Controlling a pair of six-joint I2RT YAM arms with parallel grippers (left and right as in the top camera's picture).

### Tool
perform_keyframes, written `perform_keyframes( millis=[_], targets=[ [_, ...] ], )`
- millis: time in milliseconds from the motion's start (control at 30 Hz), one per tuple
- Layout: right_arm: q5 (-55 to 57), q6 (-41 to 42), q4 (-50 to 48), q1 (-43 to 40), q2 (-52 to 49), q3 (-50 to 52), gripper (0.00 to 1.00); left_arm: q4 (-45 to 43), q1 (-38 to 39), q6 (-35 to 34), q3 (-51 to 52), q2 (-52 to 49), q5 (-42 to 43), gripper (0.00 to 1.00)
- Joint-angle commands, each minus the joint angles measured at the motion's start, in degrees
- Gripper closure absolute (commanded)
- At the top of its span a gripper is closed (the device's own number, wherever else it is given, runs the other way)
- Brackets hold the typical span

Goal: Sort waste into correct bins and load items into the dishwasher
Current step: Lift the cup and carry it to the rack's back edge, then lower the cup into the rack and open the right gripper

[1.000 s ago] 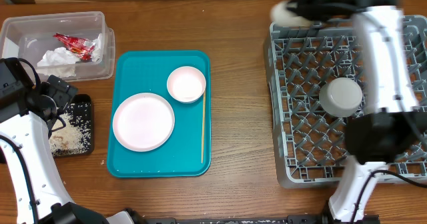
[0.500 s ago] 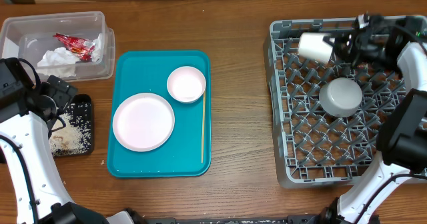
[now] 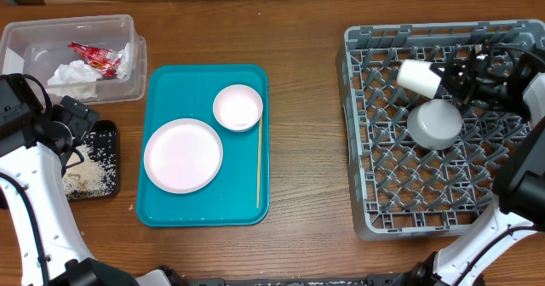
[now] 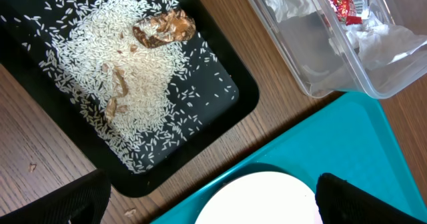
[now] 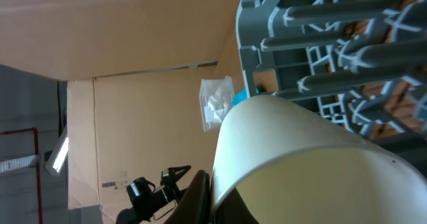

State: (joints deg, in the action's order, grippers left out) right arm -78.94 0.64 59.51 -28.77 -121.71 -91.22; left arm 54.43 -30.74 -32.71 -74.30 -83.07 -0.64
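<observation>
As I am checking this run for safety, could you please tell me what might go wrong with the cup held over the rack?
1. The white cup lies sideways in the right gripper. If it is released like this, it may roll across the dish rack rather than settle mouth-down.
2. The cup hangs close to the upturned grey-blue bowl, so lowering it here could knock the bowl.

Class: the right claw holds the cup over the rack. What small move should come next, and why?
Probably lower the cup onto free pegs beside the bowl, then open the right claw. The cup lies on its side in the claw, over the rack, and does not look seated yet.
</observation>
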Motion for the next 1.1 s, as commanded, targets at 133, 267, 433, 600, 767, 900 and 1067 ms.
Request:
perform_keyframes(
  millis=[133, 267, 433, 600, 767, 900, 1067],
  targets=[
    [-10.97, 2.97, -5.53, 0.46, 1.25, 0.24, 0.96, -0.04, 0.02, -0.55, -0.44, -0.09, 0.24, 0.00],
    [-10.69, 7.56, -15.34, 2.32, 1.25, 0.26, 0.96, -0.07, 0.02, -0.55, -0.44, -0.09, 0.24, 0.00],
    [-2.84, 20.79, -27.50, 5.22, 1.22, 0.26, 0.96, -0.04, 0.02, -0.55, -0.44, -0.09, 0.24, 0.00],
    [-0.63, 25.62, -33.22, 7.87, 1.20, 0.26, 0.96, -0.07, 0.02, -0.55, -0.44, -0.09, 0.24, 0.00],
    [3.93, 26.67, -33.18, 8.74, 1.16, 0.26, 0.96, -0.04, 0.02, -0.55, -0.44, -0.09, 0.24, 0.00],
    [6.93, 27.74, -32.17, 8.74, 1.14, 0.26, 0.96, -0.04, 0.02, -0.55, -0.44, -0.09, 0.24, 0.00],
    [9.01, 27.93, -31.76, 8.74, 1.14, 0.31, 0.96, -0.07, 0.02, -0.55, -0.44, -0.09, 0.24, 0.00]
  ],
)
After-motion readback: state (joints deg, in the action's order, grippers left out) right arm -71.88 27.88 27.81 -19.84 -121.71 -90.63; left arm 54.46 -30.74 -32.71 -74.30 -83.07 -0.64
